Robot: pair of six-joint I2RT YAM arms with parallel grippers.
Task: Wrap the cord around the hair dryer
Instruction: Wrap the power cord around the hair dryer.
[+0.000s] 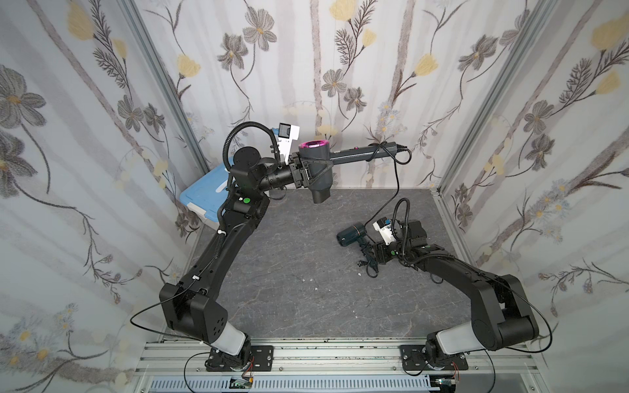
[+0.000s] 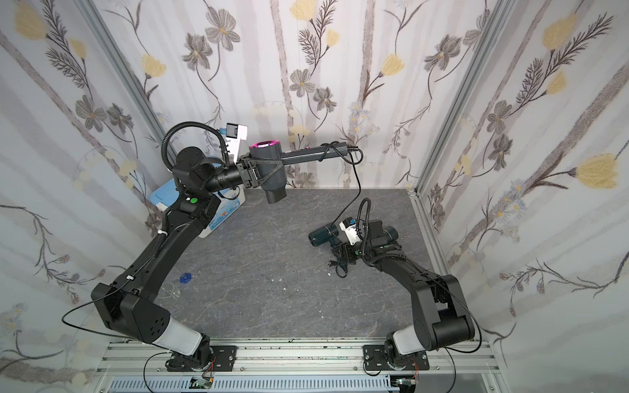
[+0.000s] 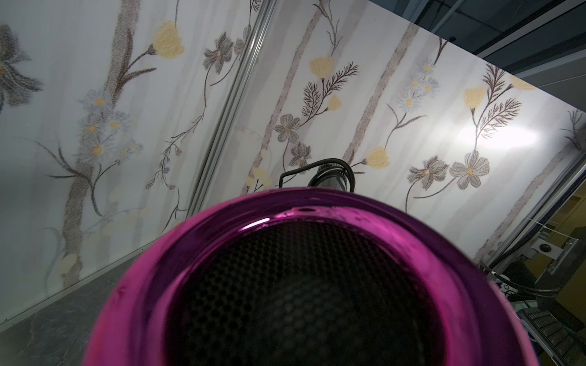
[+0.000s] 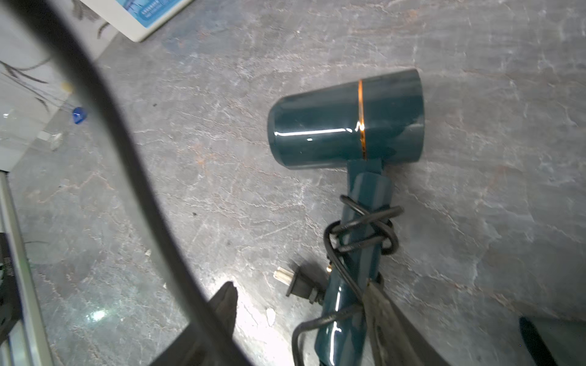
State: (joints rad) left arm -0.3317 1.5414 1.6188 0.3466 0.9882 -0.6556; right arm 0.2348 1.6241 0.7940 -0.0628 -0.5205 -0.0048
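Top views both give us the grey hair dryer [image 1: 350, 155] [image 2: 303, 156] held up in the air, well above the table [image 1: 289, 272]. Its pink-rimmed rear faces up, its nozzle points down, and its long handle reaches out to the right. The left gripper [image 1: 320, 172] [image 2: 269, 168] is clamped on the dryer's body, one jaw lying across the side we can see.

The cord [image 1: 397, 180] [image 2: 358, 183] makes a single loose loop around the far end of the handle. From there it hangs in a slack curve down toward the right arm's wrist. In the left wrist view the pink ring [image 3: 317, 202] fills the frame, and that loop of cord [image 3: 347, 171] shows just past it.

In the right wrist view the same cord [image 4: 126, 152] crosses close to the lens as a blurred dark band. We cannot tell whether it touches the right gripper [image 4: 299, 285] [image 1: 369, 253].

That gripper sits low over the table with its jaws apart. Below them lie the handle of a teal hair dryer [image 4: 345, 126] [image 1: 350, 234] and a plug [image 4: 304, 288]. Neither finger [image 4: 380, 310] touches the teal handle.

The teal dryer lies flat on the table with its own thin cord [image 4: 364, 228] coiled around the handle.

A blue-lidded box [image 1: 204, 194] sits in the far corner behind the left arm. A small blue object [image 2: 185, 278] lies on the table near that arm.
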